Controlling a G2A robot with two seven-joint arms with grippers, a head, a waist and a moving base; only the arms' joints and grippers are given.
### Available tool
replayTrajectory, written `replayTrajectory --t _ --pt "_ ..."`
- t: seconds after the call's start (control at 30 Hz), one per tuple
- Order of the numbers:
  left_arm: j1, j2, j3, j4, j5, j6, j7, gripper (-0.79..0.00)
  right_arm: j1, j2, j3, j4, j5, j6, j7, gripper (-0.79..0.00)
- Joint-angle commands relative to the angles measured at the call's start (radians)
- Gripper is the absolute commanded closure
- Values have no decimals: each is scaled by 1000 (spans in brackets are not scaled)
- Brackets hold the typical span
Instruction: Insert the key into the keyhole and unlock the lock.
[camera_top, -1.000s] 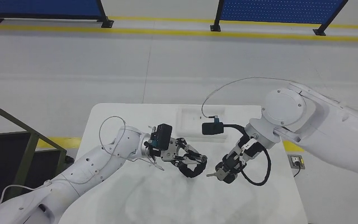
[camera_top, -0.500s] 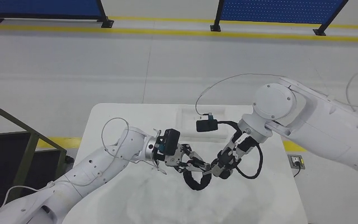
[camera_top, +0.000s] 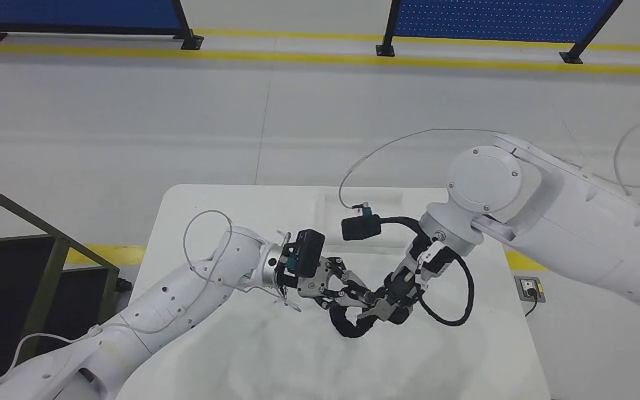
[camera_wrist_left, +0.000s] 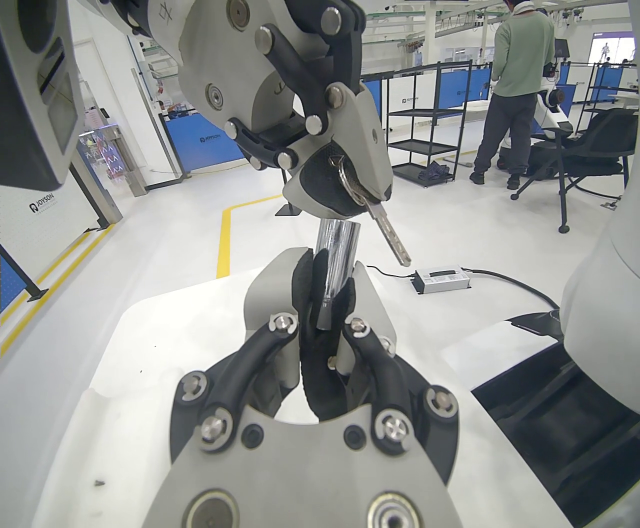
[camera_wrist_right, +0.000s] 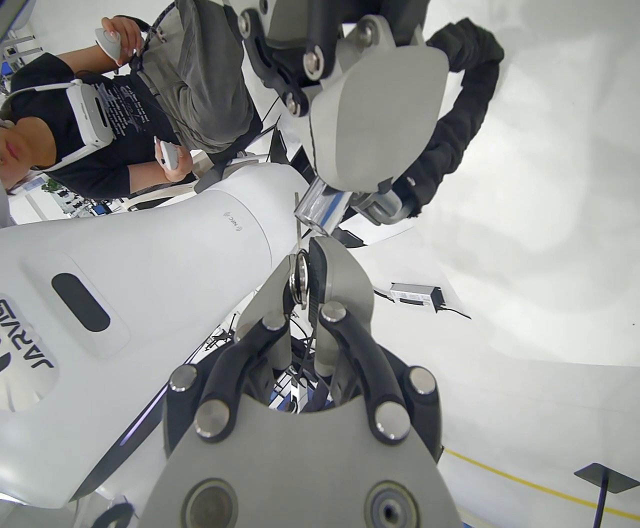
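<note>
Two tools are meeting in the air above the tabletop (camera_top: 250, 215). The left tool (camera_wrist_left: 325, 274) is clamping fully shut on the lock (camera_wrist_left: 339, 240), gripping its chrome cylinder with the free end pointing toward the other arm; the lock's black cable (camera_wrist_right: 465, 100) is looping out behind the fingers. The right tool (camera_wrist_left: 352, 192) is pinching shut on the head of the key (camera_wrist_left: 387, 232), with the ring (camera_wrist_left: 346, 176) caught between the pads. From where I am standing, the blade is hanging just beside the cylinder, angling away from its axis, and its tip is not entering the keyhole. Risk 1: advancing on this line is likely to be sending the tip down the outside wall or jamming it against the rim. Risk 2: the pads are holding only a small area of the head, so any side load may be pivoting the key or levering it out. Risk 3: the smooth cylinder is probably offering little friction, and a push along its length may be sliding it through the left tool's grip. Whether the keyhole face is squaring up to the blade, I cannot tell.
</note>
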Motion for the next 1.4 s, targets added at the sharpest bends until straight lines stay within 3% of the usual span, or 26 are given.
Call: replayTrajectory --t 0.0,0.5,0.9,1.1,1.37 --pt "3 0 -1 -2 0 -1 -1 0 -2 0 3 -2 -1 -2 0 0" --pt "20 2 -24 2 27 55 55 0 21 7 10 -53 -4 26 -22 0" --pt "61 24 -97 -5 134 130 104 0 182 128 -53 -227 126 247 -242 0" --pt "95 35 -146 -56 128 162 43 0 185 179 -54 -288 180 351 -347 0" --pt "148 54 -219 -117 68 148 -114 0 185 179 -54 -288 180 351 -347 0"
